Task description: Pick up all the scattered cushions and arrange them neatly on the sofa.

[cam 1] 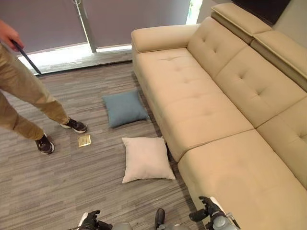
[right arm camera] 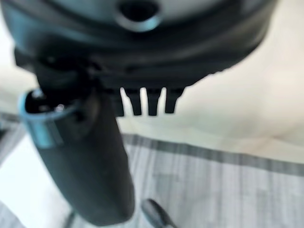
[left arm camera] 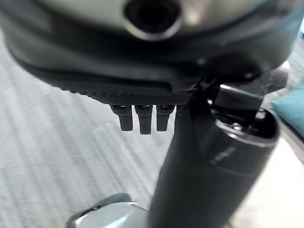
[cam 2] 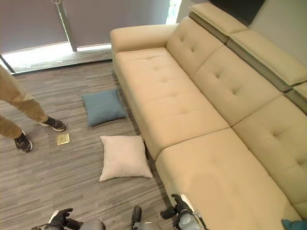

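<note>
A white cushion [cam 1: 146, 158] and a blue cushion [cam 1: 124, 108] lie on the floor, just left of the sofa [cam 1: 211, 110], the blue one farther away. The left hand [left arm camera: 142, 116] and right hand [right arm camera: 145, 100] hang low and near with fingers straight and apart, holding nothing, so I think no pickup has begun. A person [cam 1: 21, 91] stands far left.

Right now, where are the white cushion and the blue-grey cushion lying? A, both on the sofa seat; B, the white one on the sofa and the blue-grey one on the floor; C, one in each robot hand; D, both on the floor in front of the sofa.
D: the white cushion and the blue-grey cushion both lie flat on the striped floor beside the beige sofa.
</note>
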Robot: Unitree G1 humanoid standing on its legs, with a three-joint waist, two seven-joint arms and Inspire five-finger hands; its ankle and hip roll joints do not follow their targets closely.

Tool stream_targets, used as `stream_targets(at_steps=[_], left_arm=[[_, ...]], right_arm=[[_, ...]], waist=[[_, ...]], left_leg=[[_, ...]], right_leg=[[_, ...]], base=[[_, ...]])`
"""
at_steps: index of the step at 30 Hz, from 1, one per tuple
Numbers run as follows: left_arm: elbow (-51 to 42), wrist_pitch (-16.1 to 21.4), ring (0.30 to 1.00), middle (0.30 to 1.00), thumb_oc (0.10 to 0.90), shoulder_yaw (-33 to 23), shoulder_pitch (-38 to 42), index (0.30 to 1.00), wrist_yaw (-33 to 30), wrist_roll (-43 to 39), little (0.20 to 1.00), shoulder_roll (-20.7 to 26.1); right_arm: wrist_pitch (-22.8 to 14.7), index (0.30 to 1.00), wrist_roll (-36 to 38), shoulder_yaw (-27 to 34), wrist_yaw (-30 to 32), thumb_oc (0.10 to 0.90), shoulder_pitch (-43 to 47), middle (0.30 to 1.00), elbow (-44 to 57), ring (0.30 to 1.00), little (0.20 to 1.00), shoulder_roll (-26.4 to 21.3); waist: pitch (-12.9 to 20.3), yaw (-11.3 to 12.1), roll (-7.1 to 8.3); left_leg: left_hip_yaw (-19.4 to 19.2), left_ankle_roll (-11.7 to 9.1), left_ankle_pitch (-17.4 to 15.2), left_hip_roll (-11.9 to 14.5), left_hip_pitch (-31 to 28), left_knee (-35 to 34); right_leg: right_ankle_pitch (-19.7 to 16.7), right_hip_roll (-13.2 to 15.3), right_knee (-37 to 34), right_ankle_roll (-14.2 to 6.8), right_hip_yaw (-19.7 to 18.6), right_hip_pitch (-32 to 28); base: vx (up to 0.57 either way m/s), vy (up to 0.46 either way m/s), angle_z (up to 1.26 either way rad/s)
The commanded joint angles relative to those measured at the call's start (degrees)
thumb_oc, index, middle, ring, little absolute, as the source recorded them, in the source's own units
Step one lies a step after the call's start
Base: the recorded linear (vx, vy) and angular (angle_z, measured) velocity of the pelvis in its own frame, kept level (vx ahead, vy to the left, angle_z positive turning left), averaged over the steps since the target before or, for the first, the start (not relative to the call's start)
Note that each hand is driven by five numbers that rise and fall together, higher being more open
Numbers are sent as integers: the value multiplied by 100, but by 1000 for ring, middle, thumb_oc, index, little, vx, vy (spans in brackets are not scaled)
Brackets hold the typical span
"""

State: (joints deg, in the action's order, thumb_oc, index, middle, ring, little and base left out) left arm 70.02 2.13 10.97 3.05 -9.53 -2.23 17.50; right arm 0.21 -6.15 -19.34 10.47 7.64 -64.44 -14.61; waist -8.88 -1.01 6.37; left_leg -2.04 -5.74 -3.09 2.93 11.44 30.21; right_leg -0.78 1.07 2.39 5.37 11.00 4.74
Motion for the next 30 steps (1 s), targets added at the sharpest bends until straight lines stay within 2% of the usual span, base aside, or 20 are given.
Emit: stream_targets(at_steps=[1, 2, 3, 4, 5, 7, 12, 13, 14, 15, 18, 21, 22, 24, 26, 30], left_arm=[[-267, 72, 900, 900, 800, 167, -23, 900, -25, -107, 900, 130], [-267, 72, 900, 900, 800, 167, -24, 900, -25, -107, 900, 130], [-248, 66, 900, 900, 800, 169, -28, 900, -11, -106, 900, 143], [-210, 66, 900, 900, 800, 137, -44, 900, -13, -121, 900, 169], [-190, 69, 900, 900, 800, 133, -40, 900, -32, -135, 900, 179], [-86, 61, 900, 900, 800, 121, -44, 900, -24, -141, 900, 174], [58, 50, 900, 900, 800, 32, -139, 900, -81, -4, 900, 181], [-1, 28, 900, 900, 800, -29, -68, 900, -96, -33, 900, 306], [-1, 28, 900, 900, 800, -30, -68, 900, -96, -32, 900, 307], [-33, 40, 900, 900, 800, -49, -12, 900, -114, -14, 900, 412], [-61, 66, 900, 900, 800, -52, 10, 900, -130, -23, 900, 464], [-76, 80, 900, 900, 800, -44, 17, 900, -110, -33, 900, 479], [-78, 97, 900, 900, 800, -12, 39, 900, -98, -29, 900, 456], [-50, 108, 900, 900, 800, -26, 52, 900, -97, 40, 900, 442], [-26, 101, 900, 900, 800, -9, 45, 900, -86, 39, 900, 383], [27, 92, 900, 900, 800, -6, -52, 900, -60, 124, 900, 319]], right_arm=[[-41, 900, 119, 3, 204, 800, -32, 900, 81, 900, 900, -213], [-42, 900, 119, 2, 204, 800, -32, 900, 80, 900, 900, -212], [-35, 900, 84, -13, 209, 800, -36, 900, 30, 900, 900, -220], [-22, 900, 53, -24, 233, 800, -34, 900, 4, 900, 900, -233], [-24, 900, 51, -25, 247, 800, -35, 900, -4, 900, 900, -235], [-24, 900, 7, -8, 261, 800, -47, 900, -13, 900, 900, -215], [-45, 900, -192, -41, 208, 800, -95, 900, -42, 900, 900, -96], [-36, 900, -219, -84, 161, 800, -24, 900, 56, 900, 900, -24], [-35, 900, -219, -84, 161, 800, -24, 900, 57, 900, 900, -23], [-60, 900, -230, -146, 176, 800, 36, 900, 158, 900, 900, 14], [-83, 900, -266, -212, 170, 800, 52, 900, 228, 900, 900, 49], [-85, 900, -281, -269, 168, 800, 82, 900, 275, 900, 900, 33], [-91, 900, -245, -260, 181, 800, 123, 900, 288, 900, 900, 18], [-66, 900, -253, -239, 196, 800, 110, 900, 237, 900, 900, -46], [-77, 900, -258, -256, 205, 800, 131, 900, 233, 900, 900, -27], [-76, 900, -281, -246, 214, 800, 126, 900, 194, 900, 900, -66]], waist=[[-8, -7, 271], [-8, -8, 274], [5, 19, 239], [-3, 99, 153], [-23, 143, 123], [-8, 177, 86], [121, 208, 112], [20, 189, 111], [19, 195, 115], [-63, 167, 84], [-106, 161, 51], [-106, 95, 34], [-145, 7, 88], [-199, -45, 134], [-171, -18, 180], [-32, 24, 170]], left_leg=[[-255, 424, -472, -354, 249, -853], [-256, 425, -469, -358, 241, -862], [-275, 407, -304, -281, 311, -1277], [-208, 320, 173, -150, 472, -1938], [-170, 269, 412, -90, 581, -2172], [-159, 256, 489, -48, 515, -2464], [-200, 456, 332, -224, 179, -2473], [-331, 660, 227, -310, -91, -2541], [-338, 662, 227, -313, -92, -2543], [-398, 745, 179, -326, -202, -2575], [-468, 775, 130, -310, -352, -2646], [-446, 756, 117, -348, -557, -2835], [-378, 753, 95, -464, -610, -2875], [-293, 749, 38, -549, -606, -2794], [-306, 739, 31, -617, -614, -2830], [-344, 714, 58, -599, -650, -2968]], right_leg=[[486, 241, 313, -816, -256, 93], [491, 246, 315, -818, -256, 91], [545, 226, 292, -835, -270, 46], [635, 142, 270, -842, -323, -69], [677, 118, 262, -846, -349, -152], [794, 117, 293, -889, -389, -268], [796, 397, 705, -1092, -508, -306], [441, 593, 1609, -1237, -574, 58], [446, 597, 1622, -1240, -583, 67], [298, 656, 2065, -1245, -603, 289], [276, 732, 2285, -1198, -509, 499], [311, 642, 1831, -1143, -410, 732], [136, 519, 1194, -1179, -498, 887], [90, 439, 683, -1298, -665, 776], [-15, 443, 438, -1288, -659, 627], [-82, 442, 222, -1279, -616, 452]], base=[[118, 29, 3], [193, 61, 5], [218, 119, 5], [286, 165, 15], [215, 133, 17], [238, 186, 0], [243, 283, -33], [154, 314, -42], [113, 343, -33], [22, 115, -15], [73, 133, 0], [102, 47, -14], [104, 12, -13], [75, -3, 4], [46, -18, 40], [58, -26, 20]])
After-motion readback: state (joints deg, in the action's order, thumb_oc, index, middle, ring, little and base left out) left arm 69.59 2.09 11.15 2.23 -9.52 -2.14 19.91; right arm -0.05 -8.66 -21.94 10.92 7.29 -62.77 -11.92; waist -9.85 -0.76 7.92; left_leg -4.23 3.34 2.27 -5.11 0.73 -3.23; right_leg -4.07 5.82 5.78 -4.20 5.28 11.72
